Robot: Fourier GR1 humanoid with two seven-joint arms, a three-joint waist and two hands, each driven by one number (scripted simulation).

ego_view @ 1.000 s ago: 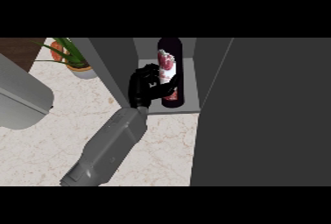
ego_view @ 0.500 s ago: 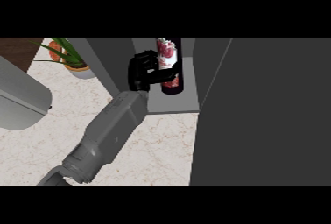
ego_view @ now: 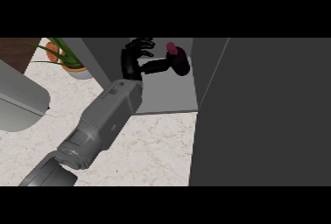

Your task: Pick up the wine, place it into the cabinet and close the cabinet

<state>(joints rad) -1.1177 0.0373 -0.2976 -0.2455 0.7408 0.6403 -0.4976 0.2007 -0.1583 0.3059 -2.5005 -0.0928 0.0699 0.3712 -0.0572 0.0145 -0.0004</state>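
Pushed deeper into the cabinet: left hand, thumb against wine, fingers spread left of it.

Counter is finished in veined marble, cabinet in matt grey, bottle in dark gloss.

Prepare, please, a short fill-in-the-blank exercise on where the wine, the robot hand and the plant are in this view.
1. The wine bottle stands inside the ____.
2. The robot hand beside the bottle is the robot's ____ hand.
3. The potted plant stands on the counter, to the ____ of the cabinet in the view.
4. The cabinet's door is ____.

Missing words: cabinet; left; left; open
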